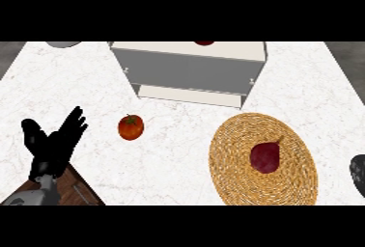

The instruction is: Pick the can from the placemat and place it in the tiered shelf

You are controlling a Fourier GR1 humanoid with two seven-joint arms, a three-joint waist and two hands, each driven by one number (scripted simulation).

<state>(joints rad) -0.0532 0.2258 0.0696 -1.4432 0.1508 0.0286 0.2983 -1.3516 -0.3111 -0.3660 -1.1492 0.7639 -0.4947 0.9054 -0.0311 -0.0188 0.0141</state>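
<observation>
So the left hand [51,144] was parked at the lower left, fingers spread open and pointing up, holding nothing. A tomato [130,127] sat on the white counter [178,144] just right of those fingertips, not touching. The dark red can [265,157] lay on the round woven placemat [235,178], well off to the right of the left fingers. The grey tiered shelf [189,65] stood up beyond everything. The right hand [357,174] only peeked in at the right edge, so I couldn't tell what its fingers were doing.
</observation>
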